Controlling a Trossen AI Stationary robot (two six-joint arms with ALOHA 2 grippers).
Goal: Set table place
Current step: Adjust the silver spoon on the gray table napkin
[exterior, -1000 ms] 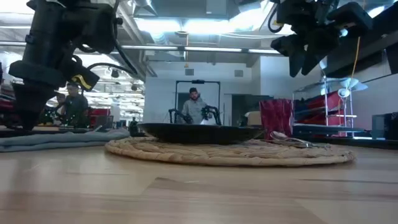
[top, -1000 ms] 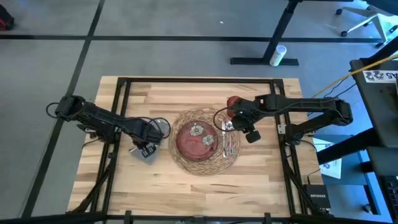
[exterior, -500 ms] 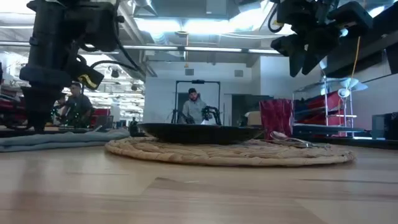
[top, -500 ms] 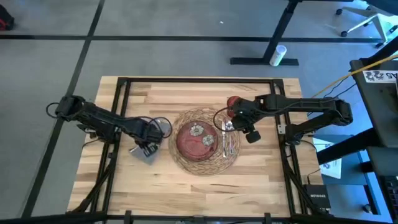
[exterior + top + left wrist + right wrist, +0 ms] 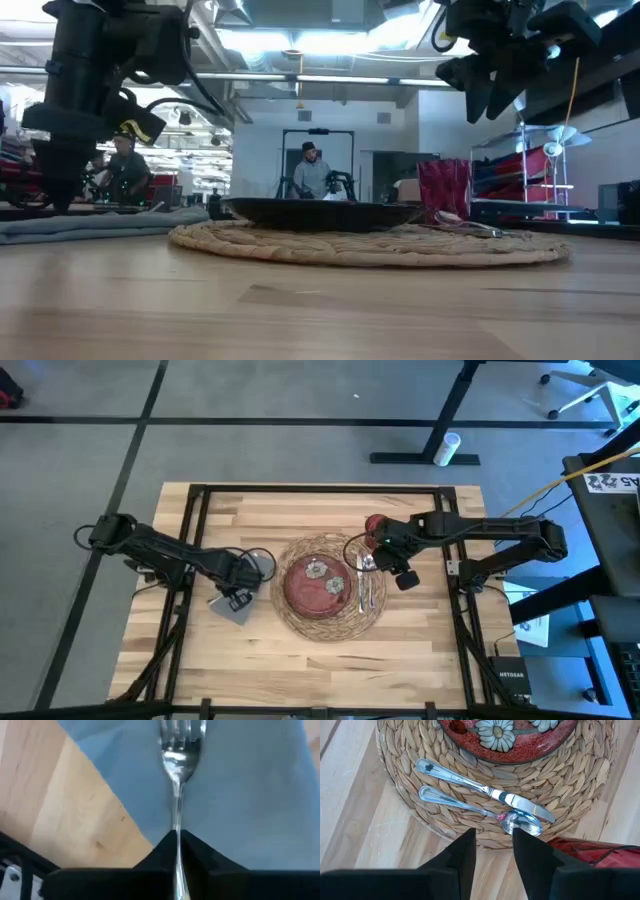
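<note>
A round woven mat (image 5: 330, 622) lies mid-table with a dark red flowered plate (image 5: 315, 588) on it. A knife (image 5: 470, 782) and a spoon (image 5: 485, 810) lie on the mat's right part. A small red cup (image 5: 374, 524) stands by the mat's far right rim. My right gripper (image 5: 493, 845) hangs open above the spoon and cup, touching nothing. Left of the mat lies a grey napkin (image 5: 240, 613). My left gripper (image 5: 236, 600) is low over it, shut on a silver fork (image 5: 178, 750). My left gripper pinches the fork's handle (image 5: 176, 820) between its two fingers, which lie along the fork. The tines point away from the gripper, over the napkin (image 5: 250, 795). Whether the fork rests on the napkin, I cannot tell.
Black frame bars (image 5: 195, 510) run along the table's edges. Bare wood (image 5: 300, 670) stretches along the near side and the far side (image 5: 300, 510). People sit in the room beyond the table (image 5: 312, 175).
My left gripper has shifted slightly toward the mat with the fork, staying low over the napkin.
</note>
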